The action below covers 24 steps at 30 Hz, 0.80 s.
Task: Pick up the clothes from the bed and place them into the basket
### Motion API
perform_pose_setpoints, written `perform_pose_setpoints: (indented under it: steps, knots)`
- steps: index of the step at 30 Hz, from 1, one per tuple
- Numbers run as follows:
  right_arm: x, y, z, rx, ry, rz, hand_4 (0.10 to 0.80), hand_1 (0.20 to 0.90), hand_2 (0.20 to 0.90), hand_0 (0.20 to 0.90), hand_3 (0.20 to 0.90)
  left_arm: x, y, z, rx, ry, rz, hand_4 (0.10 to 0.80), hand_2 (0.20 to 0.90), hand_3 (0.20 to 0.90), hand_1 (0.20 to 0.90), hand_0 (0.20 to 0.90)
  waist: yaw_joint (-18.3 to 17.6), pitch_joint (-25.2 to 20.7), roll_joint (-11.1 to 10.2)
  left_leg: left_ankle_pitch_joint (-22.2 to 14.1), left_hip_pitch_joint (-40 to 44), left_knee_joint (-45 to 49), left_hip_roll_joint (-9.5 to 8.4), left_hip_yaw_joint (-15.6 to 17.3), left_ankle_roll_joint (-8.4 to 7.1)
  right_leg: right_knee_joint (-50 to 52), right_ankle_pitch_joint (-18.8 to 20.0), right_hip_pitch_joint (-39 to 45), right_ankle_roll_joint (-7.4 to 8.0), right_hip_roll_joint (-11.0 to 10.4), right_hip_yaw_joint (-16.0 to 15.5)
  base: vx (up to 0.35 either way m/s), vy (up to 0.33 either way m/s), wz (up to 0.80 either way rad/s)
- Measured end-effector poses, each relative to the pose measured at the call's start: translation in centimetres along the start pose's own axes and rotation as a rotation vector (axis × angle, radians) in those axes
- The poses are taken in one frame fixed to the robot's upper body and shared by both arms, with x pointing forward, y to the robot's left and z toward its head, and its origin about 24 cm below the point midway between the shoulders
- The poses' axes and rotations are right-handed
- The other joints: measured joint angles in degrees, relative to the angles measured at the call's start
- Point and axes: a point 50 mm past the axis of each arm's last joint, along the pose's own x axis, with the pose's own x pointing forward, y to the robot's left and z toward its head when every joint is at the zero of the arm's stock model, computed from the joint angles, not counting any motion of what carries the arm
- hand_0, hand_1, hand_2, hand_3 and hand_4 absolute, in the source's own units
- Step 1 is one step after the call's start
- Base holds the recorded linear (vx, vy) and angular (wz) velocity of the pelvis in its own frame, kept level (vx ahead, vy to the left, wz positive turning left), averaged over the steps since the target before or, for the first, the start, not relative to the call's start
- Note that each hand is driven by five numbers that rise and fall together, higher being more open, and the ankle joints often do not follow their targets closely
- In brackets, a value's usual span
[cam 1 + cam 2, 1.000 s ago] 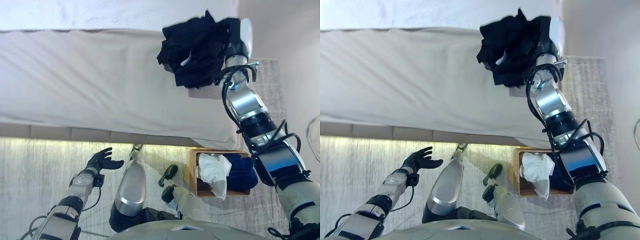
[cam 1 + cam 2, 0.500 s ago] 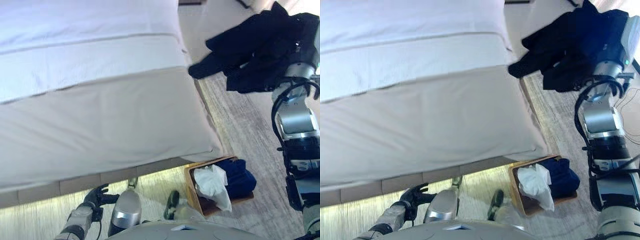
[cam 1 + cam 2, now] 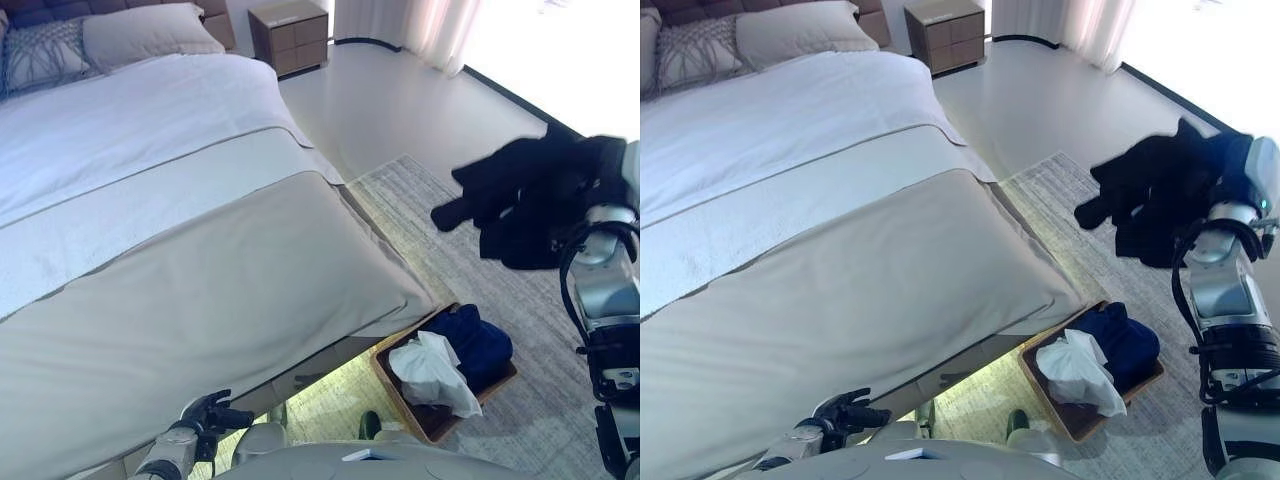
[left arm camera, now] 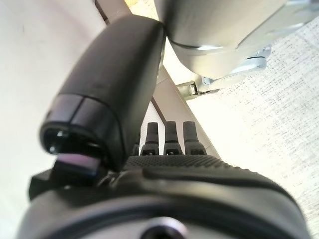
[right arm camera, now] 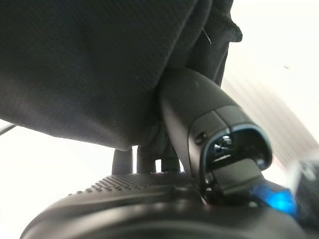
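Observation:
My right hand (image 3: 1238,170) is raised over the rug to the right of the bed and is shut on a bundle of black clothes (image 3: 525,200), which hangs in the air clear of the bed. In the right wrist view the thumb (image 5: 199,109) presses into the black cloth (image 5: 89,64). The wooden basket (image 3: 384,362) stands on the floor by the bed's near right corner, below and left of the bundle, holding a white cloth (image 3: 435,365) and a blue cloth (image 3: 478,340). My left hand (image 3: 205,413) hangs low by the bed's near edge, open and empty.
The bed (image 3: 180,250) with its beige cover stretches across the left and middle, with pillows (image 3: 140,30) at the far end. A wooden nightstand (image 3: 290,35) stands beyond it. A grey rug (image 3: 450,250) lies under the basket and my right arm.
The view has swung up and right. My right hand has carried the black clothes off the bed's corner and out over the rug. The left hand stays low.

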Motion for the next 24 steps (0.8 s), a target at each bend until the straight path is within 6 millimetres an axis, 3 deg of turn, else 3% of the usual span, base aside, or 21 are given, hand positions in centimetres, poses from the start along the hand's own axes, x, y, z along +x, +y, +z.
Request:
perform_pose_setpoints:
  steps: [5,6,11,14,15,16,17,20,21,22,23,24]
  knots:
    - [-1.4,3.5,-4.8,-0.171,0.167,0.214,0.1,0.3,0.3,0.3,0.2,0.0,-0.5,-0.2,0.034,0.01,-0.024,0.8,0.9,0.9,0.9,0.9,0.0,-1.2,1.8,0.1,-1.0,0.0,0.47,0.1,0.13,-0.1,0.2,-1.1,-0.26,0.2,0.3,-0.009,-0.104,-0.04]
    - [-2.1,4.4,-6.0,-0.194,0.215,0.26,0.1,0.3,0.3,0.3,0.2,0.0,-0.6,-0.4,0.044,0.014,-0.03,0.8,0.9,0.9,0.9,0.9,0.0,-1.5,2.2,0.5,-0.8,0.1,0.5,-0.1,0.71,-0.2,0.2,-0.9,-0.28,0.3,0.1,0.009,-0.126,0.06]
    - [-3.7,6.7,-9.3,-0.289,0.344,0.35,0.1,0.3,0.3,0.3,0.2,0.0,-1.0,0.3,0.148,0.0,-0.065,0.8,0.9,0.9,0.9,0.9,0.3,-2.0,3.8,2.1,-1.5,0.3,0.17,-1.3,0.27,-0.3,0.4,-1.0,-0.58,0.1,-1.2,-0.176,-0.075,0.12]
    - [-2.7,6.3,-9.6,-0.313,0.394,0.323,0.1,0.3,0.3,0.3,0.2,0.3,-2.0,2.9,0.227,-0.063,-0.1,0.8,0.9,0.9,0.9,0.9,0.5,-1.6,6.5,3.6,-5.4,0.3,0.41,-2.9,-0.49,-0.2,0.6,-4.4,-0.78,-0.1,-2.5,-0.329,0.036,0.22]
    - [-1.6,5.7,-9.0,-0.307,0.402,0.29,0.1,0.3,0.3,0.3,0.2,0.4,-2.6,4.5,0.242,-0.106,-0.115,0.8,0.9,0.9,0.9,0.9,0.9,-0.5,8.3,4.8,-7.5,0.4,0.37,-3.3,-0.67,0.0,1.4,-6.2,-1.17,-0.1,-2.8,-0.299,-0.005,0.15]
    - [-0.7,5.1,-8.4,-0.303,0.416,0.263,0.1,0.3,0.3,0.3,0.2,0.5,-3.2,5.5,0.265,-0.132,-0.129,0.8,0.9,0.9,0.9,0.9,1.1,0.7,9.5,6.4,-9.4,0.7,0.08,-3.8,-1.92,0.4,1.7,-7.8,-1.11,-0.3,-2.8,-0.226,-0.031,0.09]
    - [-0.3,4.9,-8.2,-0.3,0.426,0.252,0.1,0.3,0.3,0.3,0.2,0.5,-3.6,6.5,0.261,-0.158,-0.136,0.8,0.9,0.9,0.9,0.9,1.6,1.5,10.5,7.8,-10.1,0.8,-0.26,-4.2,-2.1,0.4,2.0,-8.3,-0.99,-0.5,-2.9,-0.218,-0.039,0.11]
    - [0.8,4.5,-7.4,-0.295,0.446,0.236,0.1,0.3,0.3,0.3,0.2,0.2,-4.6,9.2,0.253,-0.25,-0.155,0.8,0.9,0.9,0.9,0.9,2.2,4.9,13.7,12.0,-12.4,0.8,-0.93,-5.6,-6.32,0.3,1.9,-10.0,-1.37,-1.4,-2.9,-0.088,-0.023,0.14]
    - [0.9,4.4,-7.2,-0.294,0.449,0.236,0.133,0.328,0.328,0.328,0.233,0.1,-4.9,9.8,0.25,-0.272,-0.161,0.8,0.9,0.9,0.9,0.9,2.2,5.9,14.2,12.3,-13.0,0.8,-1.07,-5.8,-6.67,-0.2,1.9,-10.1,-1.44,-1.3,-2.9,-0.029,-0.008,0.04]
    - [0.9,4.4,-7.4,-0.297,0.457,0.237,0.262,0.439,0.439,0.439,0.362,0.1,-5.1,10.0,0.252,-0.283,-0.168,0.8,0.9,0.9,0.9,0.9,2.3,6.5,15.0,12.4,-13.2,0.8,-1.1,-5.8,-6.54,-0.2,2.0,-10.3,-1.48,-1.3,-2.9,-0.028,-0.008,0.04]
    - [0.7,4.5,-7.8,-0.302,0.475,0.245,0.8,0.9,0.9,0.9,0.9,0.0,-5.3,9.9,0.247,-0.288,-0.178,0.8,0.9,0.9,0.9,0.9,2.2,6.8,15.5,12.5,-13.2,0.8,-1.15,-5.8,-6.42,-0.2,2.0,-10.4,-1.48,-1.3,-2.9,0.0,0.0,0.0]
    - [0.5,4.6,-8.1,-0.311,0.49,0.252,0.8,0.9,0.9,0.9,0.9,0.0,-5.4,9.7,0.24,-0.286,-0.181,0.8,0.9,0.9,0.9,0.9,2.2,6.9,15.6,12.6,-13.4,0.8,-1.28,-5.8,-6.32,-0.2,2.0,-10.6,-1.46,-1.1,-2.7,0.0,0.0,0.0]
